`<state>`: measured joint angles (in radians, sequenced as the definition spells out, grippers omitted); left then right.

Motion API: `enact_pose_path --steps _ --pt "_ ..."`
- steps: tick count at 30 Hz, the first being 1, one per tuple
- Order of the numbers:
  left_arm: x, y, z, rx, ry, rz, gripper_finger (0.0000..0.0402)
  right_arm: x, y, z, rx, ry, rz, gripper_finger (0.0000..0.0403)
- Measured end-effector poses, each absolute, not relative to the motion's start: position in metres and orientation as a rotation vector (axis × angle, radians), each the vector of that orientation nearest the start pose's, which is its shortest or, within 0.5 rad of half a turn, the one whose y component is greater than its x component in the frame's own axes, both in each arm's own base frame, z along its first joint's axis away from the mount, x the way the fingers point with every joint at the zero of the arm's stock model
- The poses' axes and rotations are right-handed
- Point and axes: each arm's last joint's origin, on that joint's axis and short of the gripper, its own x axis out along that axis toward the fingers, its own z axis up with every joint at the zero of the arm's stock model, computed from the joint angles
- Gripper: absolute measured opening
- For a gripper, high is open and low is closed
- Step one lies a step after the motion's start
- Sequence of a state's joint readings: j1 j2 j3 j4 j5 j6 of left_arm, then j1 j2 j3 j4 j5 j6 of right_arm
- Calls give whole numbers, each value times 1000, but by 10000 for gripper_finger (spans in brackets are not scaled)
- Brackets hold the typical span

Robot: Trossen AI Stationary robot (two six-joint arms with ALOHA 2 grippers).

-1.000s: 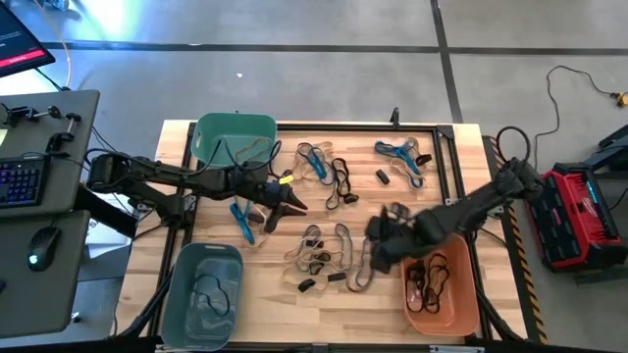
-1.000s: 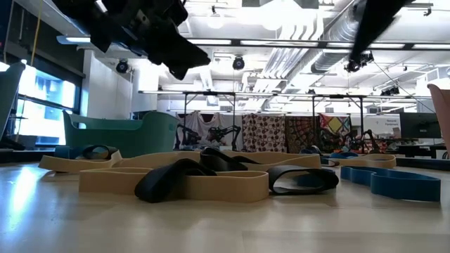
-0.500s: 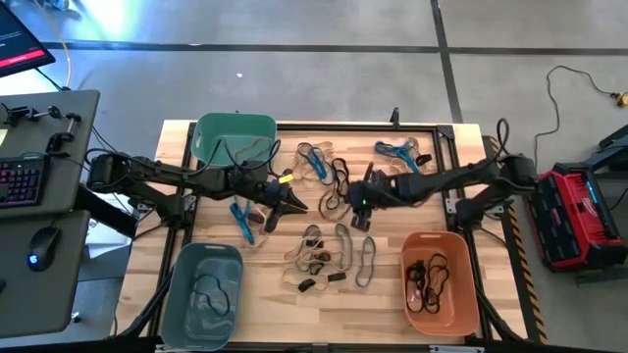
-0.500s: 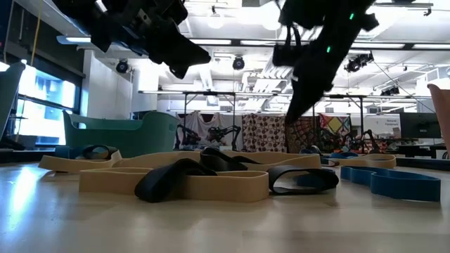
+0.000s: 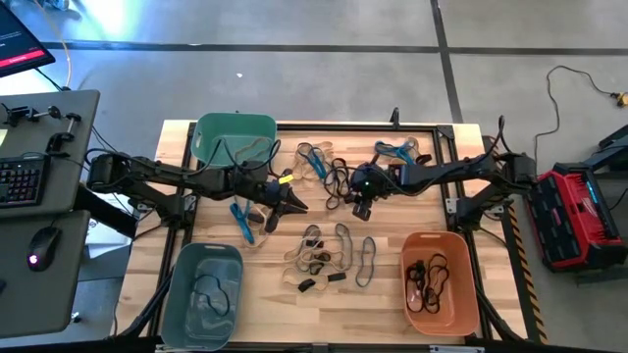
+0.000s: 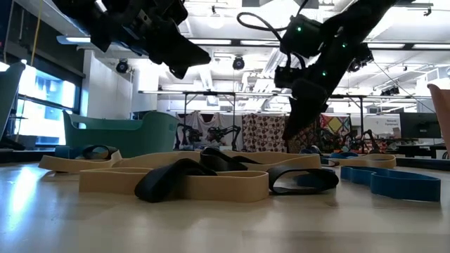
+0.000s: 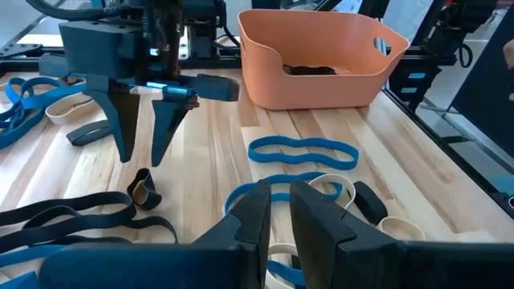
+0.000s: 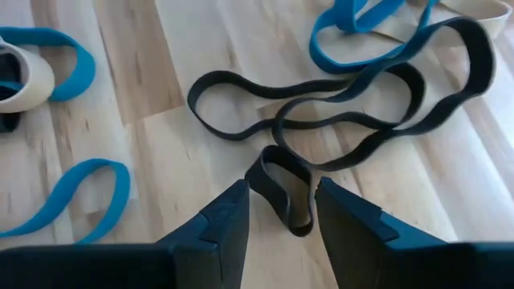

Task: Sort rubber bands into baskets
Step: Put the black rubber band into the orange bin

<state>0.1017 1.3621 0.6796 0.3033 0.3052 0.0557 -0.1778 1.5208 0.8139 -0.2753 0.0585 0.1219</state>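
Tan, blue and black rubber bands (image 5: pixel 329 250) are lying scattered as thin loops across the bench (image 5: pixel 383 294). A small black loop (image 8: pixel 281 189) is being straddled by the right gripper (image 5: pixel 361 208), fingers parted and empty. The left gripper (image 7: pixel 277 210) is being held nearly closed above blue bands, nothing visibly gripped.

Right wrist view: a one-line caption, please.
Open right gripper poised over a small black rubber band on the wooden table.

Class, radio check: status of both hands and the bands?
Right hand open, over small black band. Left hand nearly closed, above table, nothing visibly held. Nothing blocking.
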Motion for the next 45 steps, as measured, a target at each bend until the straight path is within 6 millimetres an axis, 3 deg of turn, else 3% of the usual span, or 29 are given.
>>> enact_pose_path --steps 5,15,23,30,38,45 --pt "281 20 219 -22 366 -210 39 284 -53 165 184 992 -259 146" --pt "281 19 219 -22 366 -213 39 286 -55 152 156 1034 -323 240" --pt "281 18 219 -13 364 -217 39 288 -58 143 126 1067 -277 241" --pt "281 18 219 -12 364 -217 39 293 -61 133 124 1063 -308 191" --pt "281 19 219 -13 364 -214 39 293 -59 135 136 1061 -231 21" --pt "282 19 220 -21 352 -212 39 296 -40 175 131 1082 -194 7"
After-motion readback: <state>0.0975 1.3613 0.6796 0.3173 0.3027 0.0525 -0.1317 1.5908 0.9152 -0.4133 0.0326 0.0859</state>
